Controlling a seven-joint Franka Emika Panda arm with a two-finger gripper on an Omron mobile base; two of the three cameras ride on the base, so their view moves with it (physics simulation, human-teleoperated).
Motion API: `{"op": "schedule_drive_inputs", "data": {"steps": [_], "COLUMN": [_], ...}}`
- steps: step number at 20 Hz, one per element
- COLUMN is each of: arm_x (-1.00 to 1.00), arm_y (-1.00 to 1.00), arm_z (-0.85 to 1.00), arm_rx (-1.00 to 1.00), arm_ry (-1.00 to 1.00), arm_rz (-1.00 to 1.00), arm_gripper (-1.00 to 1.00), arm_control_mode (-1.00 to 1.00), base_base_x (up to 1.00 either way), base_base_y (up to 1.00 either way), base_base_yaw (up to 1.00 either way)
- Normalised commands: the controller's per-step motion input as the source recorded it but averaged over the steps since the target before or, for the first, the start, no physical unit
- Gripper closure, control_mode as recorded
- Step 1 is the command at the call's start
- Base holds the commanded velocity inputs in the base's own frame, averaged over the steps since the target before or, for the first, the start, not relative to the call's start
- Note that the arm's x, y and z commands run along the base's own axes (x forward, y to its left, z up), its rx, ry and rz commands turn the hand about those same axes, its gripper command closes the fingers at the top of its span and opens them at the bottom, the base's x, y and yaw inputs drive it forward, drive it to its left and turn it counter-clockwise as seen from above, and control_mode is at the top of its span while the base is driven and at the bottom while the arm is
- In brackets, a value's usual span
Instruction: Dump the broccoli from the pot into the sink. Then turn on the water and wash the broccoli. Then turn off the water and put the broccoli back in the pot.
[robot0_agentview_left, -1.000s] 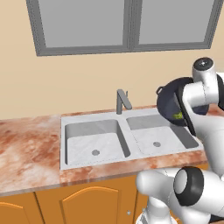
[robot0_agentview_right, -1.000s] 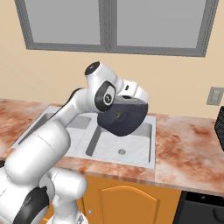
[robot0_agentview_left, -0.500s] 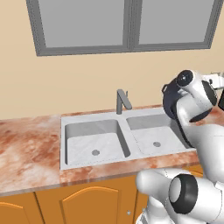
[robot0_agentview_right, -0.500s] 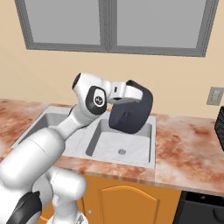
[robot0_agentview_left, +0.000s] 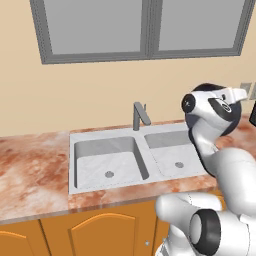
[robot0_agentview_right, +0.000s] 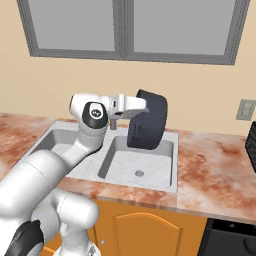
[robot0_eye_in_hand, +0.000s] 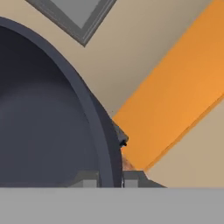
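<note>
Pot (robot0_agentview_right: 148, 120) tipped sideways, unlabelled

The dark navy pot (robot0_agentview_right: 147, 120) is tipped on its side, raised in the air above the right basin of the pale grey marbled sink (robot0_agentview_right: 165, 182), just right of the grey faucet (robot0_agentview_left: 139, 114). Both basins lie dry.

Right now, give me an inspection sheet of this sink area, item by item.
Surface: reddish marbled counter around the pale grey double-basin sink; both basins dry.
Job's things: dark navy round pot held tipped on its side above the sink's right basin; broccoli not seen.
Clutter: nothing seen.
Hand: hand clamped on the pot's rim.
Cables: nothing seen.
Surroundings: grey angular faucet, no water running; grey-framed window; orange cabinets.
</note>
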Motion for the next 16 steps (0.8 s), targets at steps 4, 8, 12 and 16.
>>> {"op": "schedule_drive_inputs", "data": {"steps": [4,8,12,16], "arm_x": [0.03,0.03,0.07,0.13], "arm_y": [0.44,0.04,0.0,0.0], "arm_z": [0.24,0.13,0.04,0.06], "arm_rx": [-0.18,-0.22,-0.2,-0.2], "arm_ry": [0.01,0.0,0.0,0.0], "arm_rz": [0.0,0.0,0.0,0.0], "arm_gripper": [1.0,1.0,1.0,1.0], "arm_control_mode": [-1.0,-1.0,-1.0,-1.0], "base_base_x": [0.0,0.0,0.0,0.0], "base_base_y": [0.0,0.0,0.0,0.0], "base_base_yaw": [0.0,0.0,0.0,0.0]}}
